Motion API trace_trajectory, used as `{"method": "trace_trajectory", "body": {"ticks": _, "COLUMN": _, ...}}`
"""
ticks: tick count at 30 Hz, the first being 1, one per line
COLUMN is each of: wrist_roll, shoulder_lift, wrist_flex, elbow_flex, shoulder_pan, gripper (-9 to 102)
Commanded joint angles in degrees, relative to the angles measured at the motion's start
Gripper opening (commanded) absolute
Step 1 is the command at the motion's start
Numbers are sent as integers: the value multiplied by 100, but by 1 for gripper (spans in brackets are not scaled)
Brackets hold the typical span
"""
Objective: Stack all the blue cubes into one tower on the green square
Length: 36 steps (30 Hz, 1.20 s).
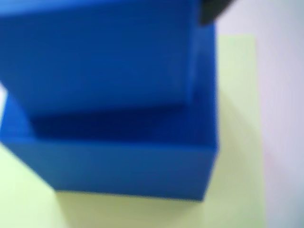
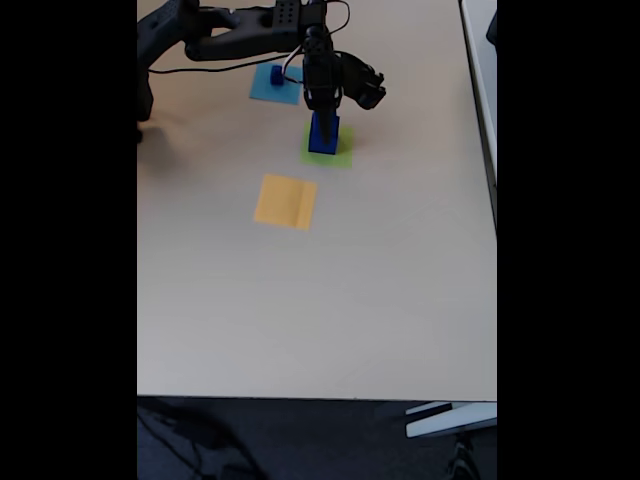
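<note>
In the wrist view a large blue cube (image 1: 123,166) sits on the green square (image 1: 237,95). A smaller blue cube (image 1: 95,57) is right on top of it, blurred and close to the camera, with a dark finger (image 1: 213,9) at its upper right corner. In the fixed view my gripper (image 2: 322,112) points down over this tower (image 2: 323,135) on the green square (image 2: 342,156) and is opening at the upper cube. Whether the upper cube rests fully on the lower one I cannot tell. Another small blue cube (image 2: 276,75) sits on the light-blue square.
The light-blue square (image 2: 268,91) lies left of and behind the green one, under the arm (image 2: 230,35). An orange-yellow square (image 2: 286,201) lies nearer the front. The table's right edge (image 2: 494,200) and front edge are far from the squares.
</note>
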Motion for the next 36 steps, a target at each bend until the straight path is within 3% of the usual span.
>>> {"method": "trace_trajectory", "body": {"ticks": 1, "wrist_roll": -79, "shoulder_lift": 123, "wrist_flex": 26, "elbow_flex": -413, "shoulder_pan": -62, "gripper": 35}}
{"method": "trace_trajectory", "body": {"ticks": 20, "wrist_roll": -853, "shoulder_lift": 1547, "wrist_flex": 211, "elbow_flex": -1213, "shoulder_pan": -615, "gripper": 41}}
{"method": "trace_trajectory", "body": {"ticks": 27, "wrist_roll": 677, "shoulder_lift": 3366, "wrist_flex": 562, "elbow_flex": 492, "shoulder_pan": -1415, "gripper": 41}}
{"method": "trace_trajectory", "body": {"ticks": 36, "wrist_roll": 3243, "shoulder_lift": 3551, "wrist_flex": 694, "elbow_flex": 1731, "shoulder_pan": -2575, "gripper": 39}}
